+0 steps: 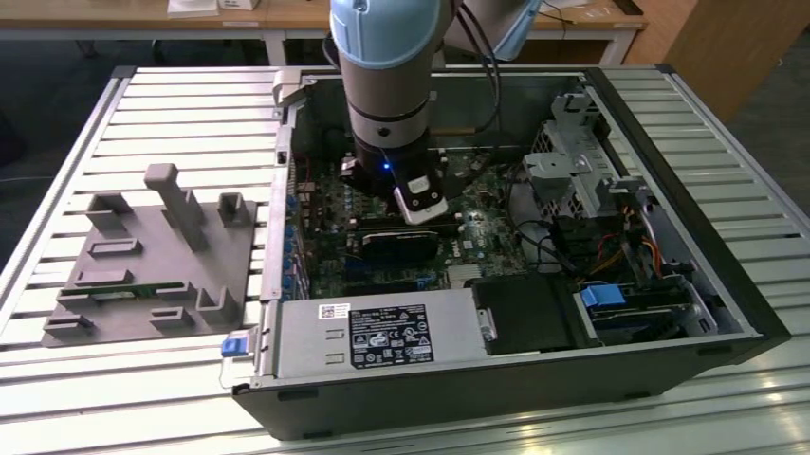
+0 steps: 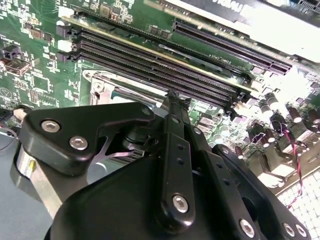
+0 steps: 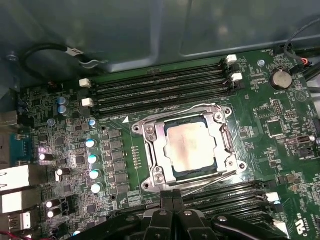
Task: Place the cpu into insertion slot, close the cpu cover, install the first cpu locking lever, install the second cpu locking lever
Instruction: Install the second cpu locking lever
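The cpu [image 3: 189, 146] sits in the insertion slot [image 3: 150, 131] — under the cpu cover [image 3: 218, 137].

A slatted metal table [image 1: 708, 142] carries an open computer case [image 1: 506, 379] at the frame's centre-right and a grey fixture block [image 1: 139, 275] at centre-left.

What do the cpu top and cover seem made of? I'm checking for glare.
cpu: looks like matte metal, pale silvery-beige with dull, smudged patches. cpu cover: apparently bare steel or similar, silvery with bright highlights along its edges, so the likelier glare source.

cpu [image 3: 190, 148] top looks matt pale metal, cpu cover [image 3: 152, 150] shiny silver metal, gripper [image 2: 172, 97] matt black plastic.
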### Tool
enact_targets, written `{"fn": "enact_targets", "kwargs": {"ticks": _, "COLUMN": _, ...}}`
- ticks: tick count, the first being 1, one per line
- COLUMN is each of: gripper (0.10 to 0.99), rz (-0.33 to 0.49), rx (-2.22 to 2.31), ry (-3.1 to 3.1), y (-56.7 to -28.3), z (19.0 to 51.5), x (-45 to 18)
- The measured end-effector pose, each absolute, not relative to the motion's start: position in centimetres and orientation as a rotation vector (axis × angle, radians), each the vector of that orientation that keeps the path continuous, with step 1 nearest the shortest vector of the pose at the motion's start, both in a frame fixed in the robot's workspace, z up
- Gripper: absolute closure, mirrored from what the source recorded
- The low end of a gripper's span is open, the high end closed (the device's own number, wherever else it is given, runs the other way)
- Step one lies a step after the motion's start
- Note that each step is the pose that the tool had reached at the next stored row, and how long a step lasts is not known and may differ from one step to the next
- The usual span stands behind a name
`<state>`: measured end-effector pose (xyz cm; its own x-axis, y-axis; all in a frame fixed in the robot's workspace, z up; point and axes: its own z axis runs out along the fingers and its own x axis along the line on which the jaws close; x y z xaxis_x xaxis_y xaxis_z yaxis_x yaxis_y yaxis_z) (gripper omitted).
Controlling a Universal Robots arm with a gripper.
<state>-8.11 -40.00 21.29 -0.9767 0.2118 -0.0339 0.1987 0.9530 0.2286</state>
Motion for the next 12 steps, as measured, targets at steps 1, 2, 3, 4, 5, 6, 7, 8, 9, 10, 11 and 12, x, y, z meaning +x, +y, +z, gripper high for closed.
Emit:
{"fn": "enact_targets", "kwargs": {"ticks": 1, "gripper": 0.984, "rz": 0.353, "rx": 0.322, "ry": 3.047, "y": -40.07, "z": 21.24, "x": -8.15}}
{"fn": "enact_targets", "kwargs": {"ticks": 2, "gripper": 0.984, "rz": 0.359, "rx": 0.324, "ry": 3.046, "y": -40.14, "z": 21.19, "x": -8.2}}
{"fn": "enact_targets", "kwargs": {"ticks": 3, "gripper": 0.984, "rz": 0.365, "rx": 0.326, "ry": 3.045, "y": -40.2, "z": 21.14, "x": -8.24}}
{"fn": "enact_targets", "kwargs": {"ticks": 4, "gripper": 0.984, "rz": 0.372, "rx": 0.328, "ry": 3.045, "y": -40.27, "z": 21.08, "x": -8.3}}
{"fn": "enact_targets", "kwargs": {"ticks": 5, "gripper": 0.984, "rz": 0.377, "rx": 0.33, "ry": 3.044, "y": -40.32, "z": 21.03, "x": -8.35}}
{"fn": "enact_targets", "kwargs": {"ticks": 6, "gripper": 0.984, "rz": 0.383, "rx": 0.332, "ry": 3.043, "y": -40.36, "z": 20.96, "x": -8.42}}
{"fn": "enact_targets", "kwargs": {"ticks": 7, "gripper": 0.984, "rz": 0.387, "rx": 0.334, "ry": 3.043, "y": -40.4, "z": 20.9, "x": -8.49}}
{"fn": "enact_targets", "kwargs": {"ticks": 8, "gripper": 0.984, "rz": 0.392, "rx": 0.336, "ry": 3.042, "y": -40.43, "z": 20.83, "x": -8.57}}
{"fn": "enact_targets", "kwargs": {"ticks": 9, "gripper": 0.984, "rz": 0.395, "rx": 0.338, "ry": 3.041, "y": -40.44, "z": 20.77, "x": -8.65}}
{"fn": "enact_targets", "kwargs": {"ticks": 10, "gripper": 0.984, "rz": 0.397, "rx": 0.341, "ry": 3.041, "y": -40.43, "z": 20.7, "x": -8.74}}
{"fn": "enact_targets", "kwargs": {"ticks": 11, "gripper": 0.984, "rz": 0.398, "rx": 0.343, "ry": 3.04, "y": -40.44, "z": 20.64, "x": -8.85}}
{"fn": "enact_targets", "kwargs": {"ticks": 12, "gripper": 0.984, "rz": 0.399, "rx": 0.345, "ry": 3.04, "y": -40.44, "z": 20.58, "x": -8.96}}
